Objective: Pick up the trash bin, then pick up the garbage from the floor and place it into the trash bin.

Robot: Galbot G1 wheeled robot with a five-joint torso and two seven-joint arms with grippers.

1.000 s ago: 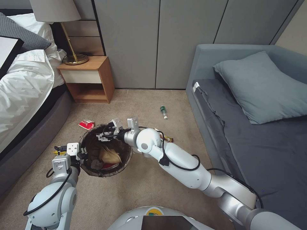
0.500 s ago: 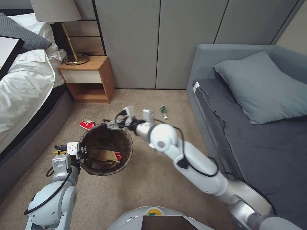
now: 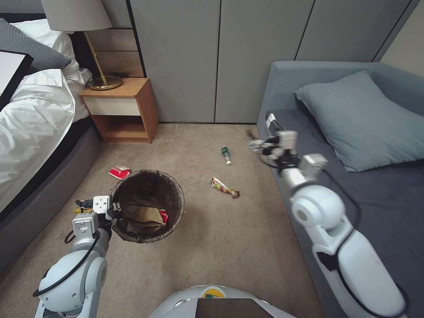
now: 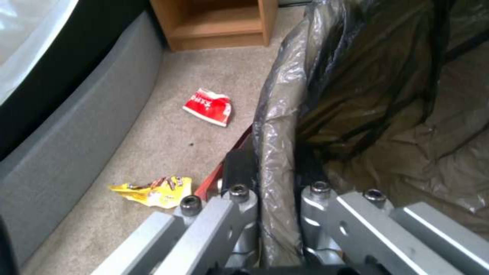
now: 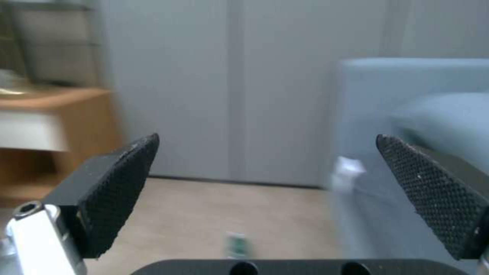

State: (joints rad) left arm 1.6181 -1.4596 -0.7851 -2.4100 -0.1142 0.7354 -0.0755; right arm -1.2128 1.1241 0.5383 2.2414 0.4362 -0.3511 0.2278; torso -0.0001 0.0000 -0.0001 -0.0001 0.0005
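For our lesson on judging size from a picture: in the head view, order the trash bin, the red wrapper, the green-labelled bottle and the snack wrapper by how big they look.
1. trash bin, clearly largest.
2. snack wrapper and red wrapper: too alike to rank.
3. green-labelled bottle looks smallest, though it lies farther from the camera, so this is unsure.

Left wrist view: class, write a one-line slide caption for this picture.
Left gripper clamps the bag-lined rim of the trash bin; a red wrapper and a yellow wrapper lie on the carpet.
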